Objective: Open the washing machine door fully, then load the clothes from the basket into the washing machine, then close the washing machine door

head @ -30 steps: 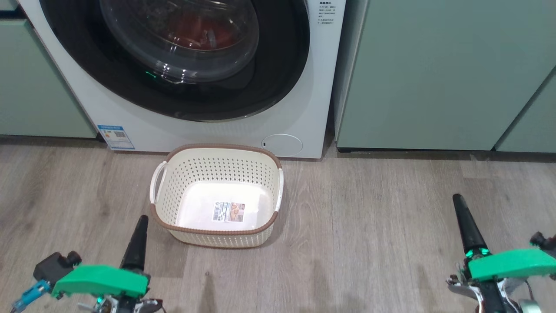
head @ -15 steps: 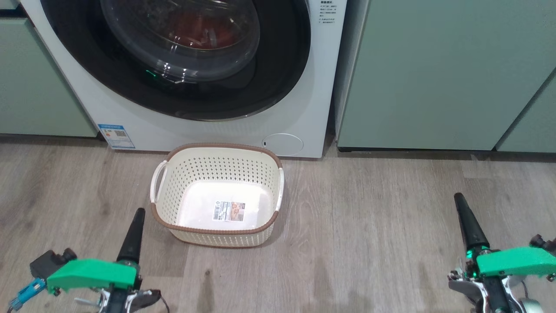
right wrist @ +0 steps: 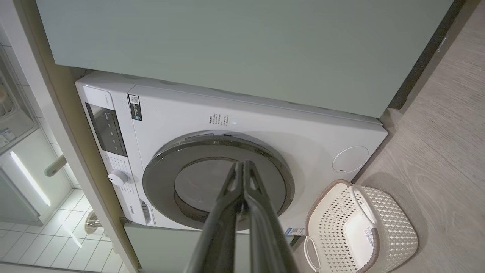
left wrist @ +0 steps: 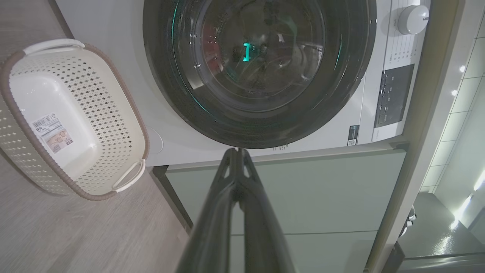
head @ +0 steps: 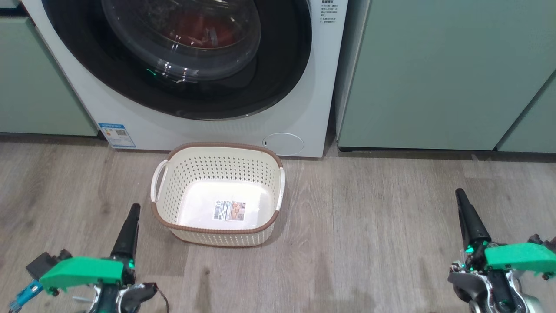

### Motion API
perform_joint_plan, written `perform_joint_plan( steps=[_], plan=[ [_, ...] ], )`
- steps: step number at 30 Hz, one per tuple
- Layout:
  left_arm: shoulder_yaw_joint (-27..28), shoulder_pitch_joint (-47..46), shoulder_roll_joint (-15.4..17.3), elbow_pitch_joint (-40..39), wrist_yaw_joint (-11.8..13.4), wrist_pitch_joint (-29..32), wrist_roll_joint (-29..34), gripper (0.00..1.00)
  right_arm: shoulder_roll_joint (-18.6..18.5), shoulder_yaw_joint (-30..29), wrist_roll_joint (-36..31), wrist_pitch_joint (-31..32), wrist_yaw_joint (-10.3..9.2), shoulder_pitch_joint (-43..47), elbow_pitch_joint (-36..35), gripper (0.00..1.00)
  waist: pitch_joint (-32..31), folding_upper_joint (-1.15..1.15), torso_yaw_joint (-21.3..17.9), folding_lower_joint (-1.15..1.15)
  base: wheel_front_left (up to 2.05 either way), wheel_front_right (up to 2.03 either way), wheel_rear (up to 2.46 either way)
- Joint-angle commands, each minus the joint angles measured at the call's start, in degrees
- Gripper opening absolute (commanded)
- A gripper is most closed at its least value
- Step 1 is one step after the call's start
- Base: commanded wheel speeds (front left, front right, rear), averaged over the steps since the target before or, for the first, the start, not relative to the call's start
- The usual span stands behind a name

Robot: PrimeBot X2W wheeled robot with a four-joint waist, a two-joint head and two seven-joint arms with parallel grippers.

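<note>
Nearest you, both grippers hang low over the wood floor. Your left gripper is at the lower left, its two dark fingers pressed together on nothing. Your right gripper is at the lower right, likewise closed and empty. The left tip points up near the basket's near left corner, while the right one is well apart from it. Just beyond, the basket stands upright on the floor with only a label sticker on its bottom. Its far rim is just in front of the washing machine, near the round service flap. Farther back, the washing machine door lies shut against the front, and you can make out the clothes as red shapes behind its glass. Pale green cabinets flank the machine.
</note>
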Motion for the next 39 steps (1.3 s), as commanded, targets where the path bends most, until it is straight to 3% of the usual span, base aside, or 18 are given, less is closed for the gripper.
perform_joint_plan(
  steps=[1, 12, 39],
  plan=[
    [2.2, -3.4, 0.2, -1.4, -0.5, 0.6, -1.4, 0.0, -1.1, 0.9, 1.4, 0.5, 0.0, -3.7, -1.5, 0.0, 0.0, 0.0, 0.0, 0.0, 0.0, 0.0, 0.0],
    [3.4, -4.6, -0.1, -0.2, -1.0, 2.3, -8.3, 0.0, -1.1, 0.7, 8.2, 1.4, 0.0, -5.2, 0.4, 0.0, 0.0, 0.0, 0.1, 0.0, 0.0, 0.0, 0.0],
    [3.7, -4.6, -0.3, -0.2, -1.0, 2.6, -8.0, 0.0, -0.7, 0.1, 7.7, 1.9, 0.0, -5.3, 0.5, 0.0, 0.0, 0.0, 0.1, 0.0, 0.0, 0.0, 0.0]
  ],
)
